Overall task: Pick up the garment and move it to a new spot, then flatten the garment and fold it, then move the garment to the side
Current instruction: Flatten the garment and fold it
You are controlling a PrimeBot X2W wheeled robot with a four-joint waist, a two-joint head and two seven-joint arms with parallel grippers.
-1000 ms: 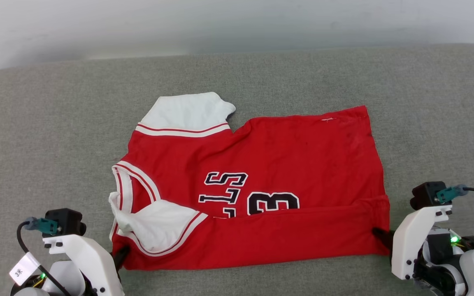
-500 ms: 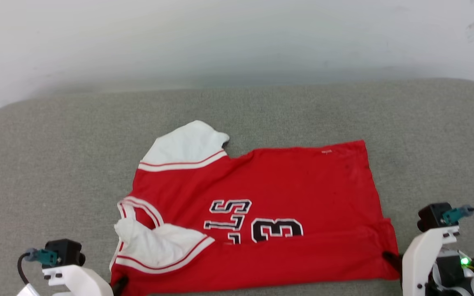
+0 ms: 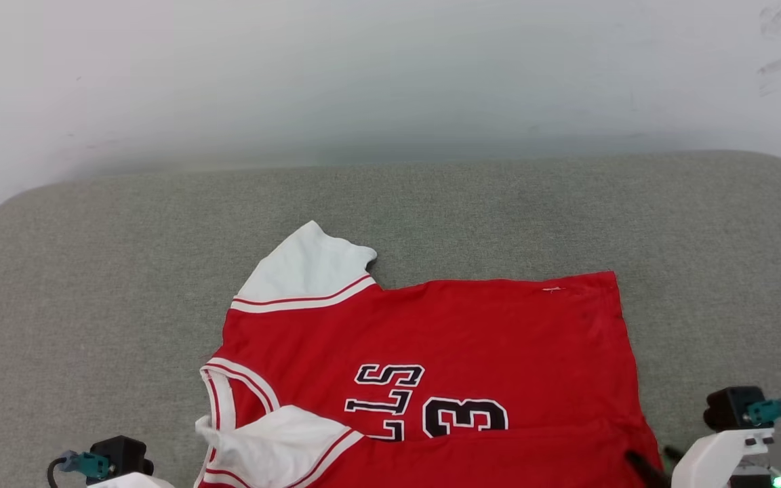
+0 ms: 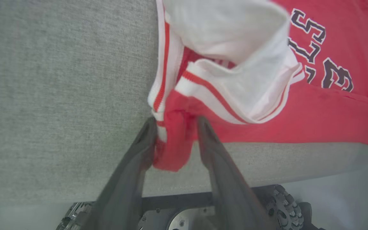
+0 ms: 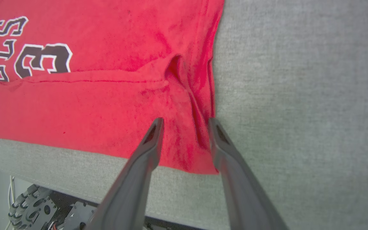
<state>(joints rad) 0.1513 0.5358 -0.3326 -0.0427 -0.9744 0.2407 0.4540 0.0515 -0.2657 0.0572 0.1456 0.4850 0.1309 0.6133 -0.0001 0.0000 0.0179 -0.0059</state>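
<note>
Left wrist view shows the left gripper (image 4: pixel 176 121) with jaws parted around the near collar corner of the garment (image 4: pixel 299 105), folded along the front edge of the grey counter (image 3: pixel 431 203), the right gripper (image 5: pixel 185 120) equally open over the hem corner, so I'd withdraw both straight back without dragging the fold.

L gripper (image 4: pixel 176 120) fingers apart, garment (image 4: pixel 299 108) corner between.
</note>
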